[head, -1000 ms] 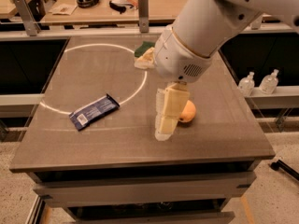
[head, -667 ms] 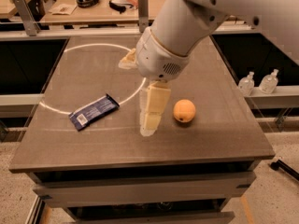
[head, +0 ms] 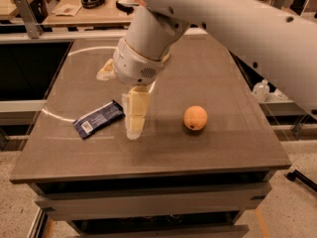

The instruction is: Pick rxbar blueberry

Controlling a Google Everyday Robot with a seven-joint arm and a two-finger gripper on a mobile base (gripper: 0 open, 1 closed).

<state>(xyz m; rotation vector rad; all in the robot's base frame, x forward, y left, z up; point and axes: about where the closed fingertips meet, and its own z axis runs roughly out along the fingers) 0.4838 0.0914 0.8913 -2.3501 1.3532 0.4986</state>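
Note:
The rxbar blueberry point(head: 98, 119) is a flat dark blue bar with a white label patch at its near-left end. It lies on the brown table point(head: 218, 83), left of centre, angled. My gripper point(head: 134, 125) hangs from the white arm, pointing down, just right of the bar's far-right end and close above the table. A second cream finger point(head: 106, 70) sticks out to the left behind the wrist.
An orange round fruit point(head: 195, 118) sits on the table to the right of the gripper. The sponge is hidden behind the arm. A white curved line crosses the tabletop. Benches with clutter stand behind the table; bottles point(head: 261, 89) stand to the right.
The arm has swung left, from beside the orange fruit to next to the blue bar. The bar and the fruit have not moved.

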